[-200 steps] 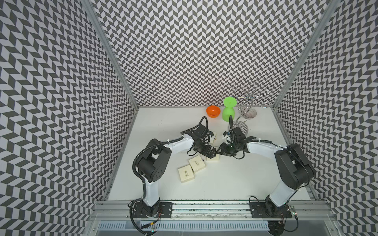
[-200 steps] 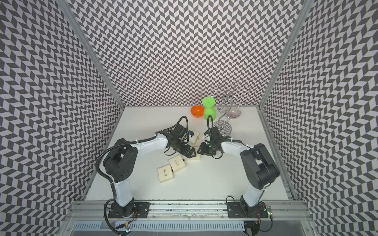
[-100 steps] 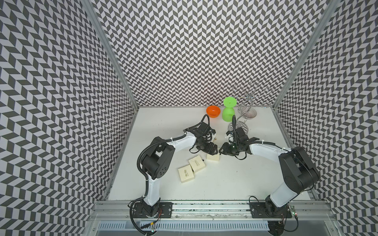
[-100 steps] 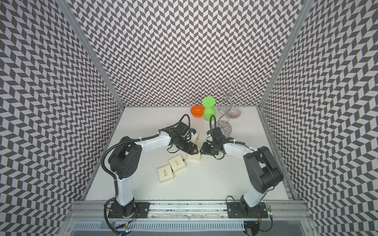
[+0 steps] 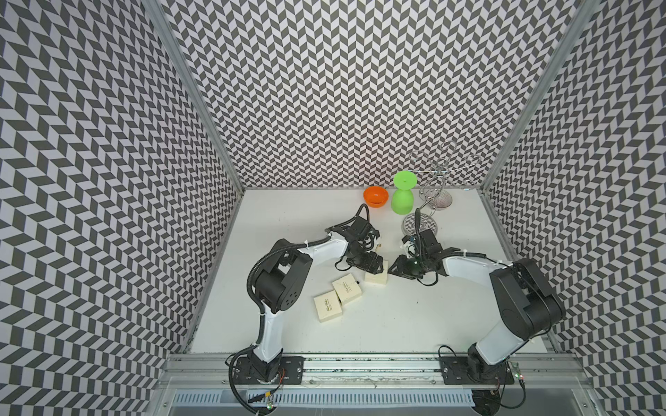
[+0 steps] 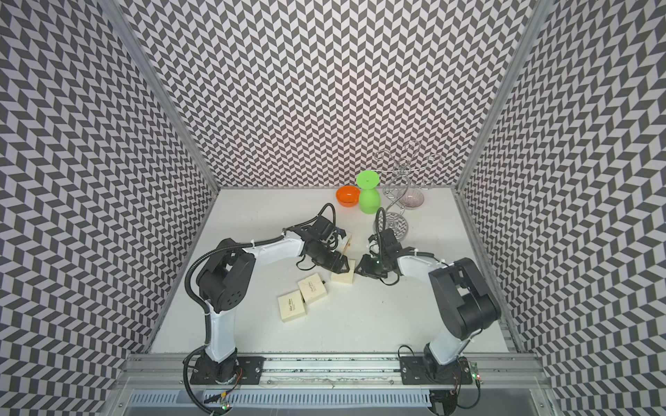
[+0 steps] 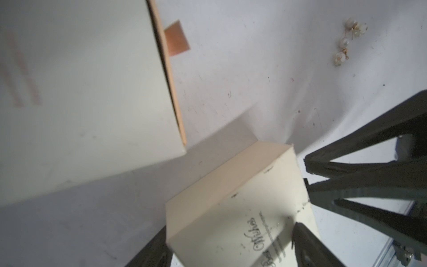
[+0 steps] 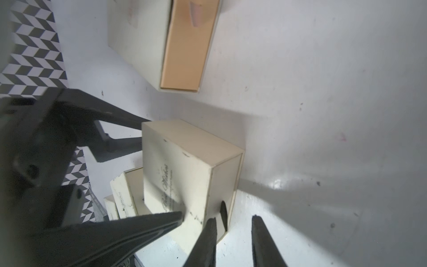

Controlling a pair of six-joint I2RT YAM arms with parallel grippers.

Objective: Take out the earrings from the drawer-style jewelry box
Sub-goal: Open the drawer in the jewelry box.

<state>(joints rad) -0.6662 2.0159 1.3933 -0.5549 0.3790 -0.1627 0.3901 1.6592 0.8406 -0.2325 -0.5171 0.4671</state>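
Beside the right end effector (image 8: 233, 218), barely open, seemingly empty, the thin tab (image 8: 223, 211) may slip; left end effector (image 5: 376, 264) clamps the jewelry box (image 5: 376, 278).

walls (image 5: 324, 90): grey-white chevron | bowl (image 5: 375, 196): orange | goblet (image 5: 403, 196): green | jewelry box (image 5: 376, 279): cream | table (image 5: 396, 317): white | earrings (image 7: 344, 42): pearly white

The earrings (image 7: 346, 41) are a small cluster of pale, pearl-like round beads on thin gold-coloured wires. They lie loose on the bare white table (image 7: 254, 74), outside the box and apart from it. In both top views they are too small to make out.

The jewelry box (image 8: 184, 171) is a cream rectangular sleeve with dark script lettering on its upper face. It sits mid-table (image 5: 376, 278). Its drawer sits nearly flush in the sleeve, and a dark pull tab (image 8: 223, 213) projects from the end face.
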